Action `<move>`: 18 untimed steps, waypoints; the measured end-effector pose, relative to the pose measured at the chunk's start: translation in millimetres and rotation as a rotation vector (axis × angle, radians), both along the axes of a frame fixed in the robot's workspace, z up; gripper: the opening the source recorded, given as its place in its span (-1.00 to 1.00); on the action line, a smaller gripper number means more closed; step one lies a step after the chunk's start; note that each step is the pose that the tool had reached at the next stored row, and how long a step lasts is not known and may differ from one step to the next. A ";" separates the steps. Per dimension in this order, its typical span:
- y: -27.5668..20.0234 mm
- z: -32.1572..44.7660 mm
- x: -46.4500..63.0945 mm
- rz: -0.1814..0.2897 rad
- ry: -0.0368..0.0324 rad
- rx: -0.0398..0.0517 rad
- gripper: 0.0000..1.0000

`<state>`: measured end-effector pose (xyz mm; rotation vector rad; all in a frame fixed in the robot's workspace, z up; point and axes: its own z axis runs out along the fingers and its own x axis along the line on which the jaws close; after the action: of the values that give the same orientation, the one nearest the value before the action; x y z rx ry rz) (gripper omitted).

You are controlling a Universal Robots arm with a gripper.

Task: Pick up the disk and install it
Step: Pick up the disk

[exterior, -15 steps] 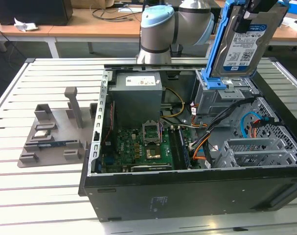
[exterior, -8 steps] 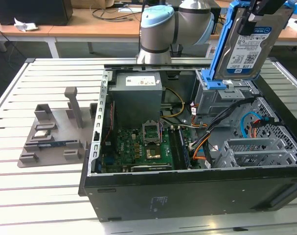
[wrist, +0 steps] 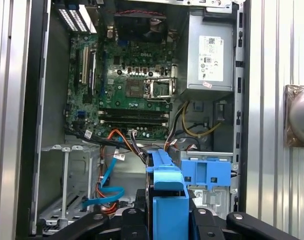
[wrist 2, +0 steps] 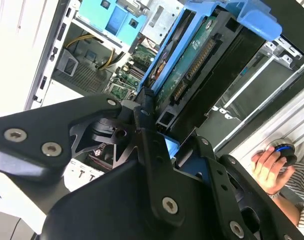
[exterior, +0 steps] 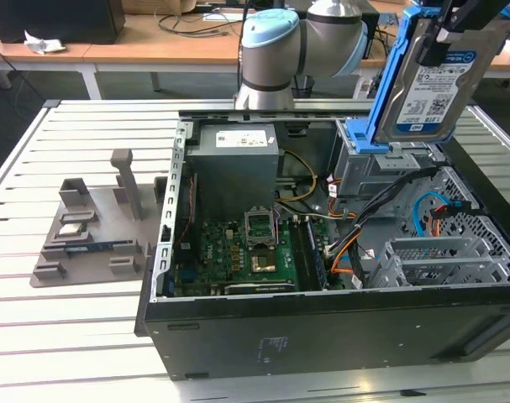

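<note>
The disk hangs tilted in the upper right of the exterior view. The gripper is closed on its upper end, with black fingers pressed against both of its flat faces. It is a single flat silver slab with a white-and-blue label, and a blue plastic frame runs round its edges. In the second wrist view it is seen edge-on, showing a green circuit board on its underside. Its lower end sits just above the grey metal drive cage; whether the two touch cannot be told. One blue plastic latch plate lies on that cage just beside the disk's frame. Below, the open computer case, dark sheet metal, lies on its side on a pale slatted table. Inside it are one boxy grey power supply with a white sticker, one green motherboard with a square socket, and loose orange and blue cables strung close under the cage. At the exterior view's left, well apart from the case, stands one grey fixture with upright posts. The arm, grey with a pale blue cap, rises behind the case. A person's hand rests on a round dark object beyond the case.
</note>
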<state>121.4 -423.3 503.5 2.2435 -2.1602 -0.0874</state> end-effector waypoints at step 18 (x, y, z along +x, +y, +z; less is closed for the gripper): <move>-25.3 -1.1 9.4 0.000 0.0000 0.0001 -0.27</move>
<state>130.8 -448.6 502.4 2.2435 -2.1603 -0.0875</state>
